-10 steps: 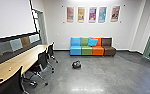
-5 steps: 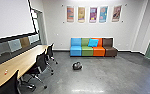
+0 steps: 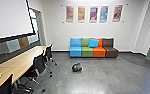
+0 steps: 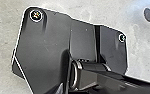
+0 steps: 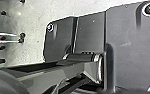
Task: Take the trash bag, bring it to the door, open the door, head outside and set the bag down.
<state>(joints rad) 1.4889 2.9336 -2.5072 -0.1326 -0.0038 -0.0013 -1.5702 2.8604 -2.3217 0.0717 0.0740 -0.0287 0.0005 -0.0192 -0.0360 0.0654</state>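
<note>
Both grippers: from where I stand, I cannot tell whether they are wide or narrow, but they are holding nothing.
Nearest chair: black-backed (image 3: 6,86), low at the left edge of the head view, close by the table.
Table: a long pale wooden top (image 3: 21,59) running away down the left side, with a small red-and-white item (image 3: 0,75) on its near part.
Middle chair: black mesh (image 3: 38,65), on wheels, beside the table.
Trash bag: a dark, rounded bundle (image 3: 77,67) on the open grey floor, touching no furniture; its folds are blurred, so I call it the bag by its shape and the task.
Step in hand: the approach before the pick-up, I'd judge, since the bag is on the floor and well apart from the arms.
Next move's needs: a straight run to the bag, clearance from the chair wheels, then a low bend and a reach down to gather its top.
Farthest chair: also black (image 3: 49,53), at the table's far end.
Sofa: blue, green, orange and brown sections (image 3: 99,52) against the back wall, behind the bag, a bright blue cushion (image 3: 93,43) leaning on it.
Back wall: white (image 3: 52,27), hung with five colourful posters (image 3: 93,14).
</note>
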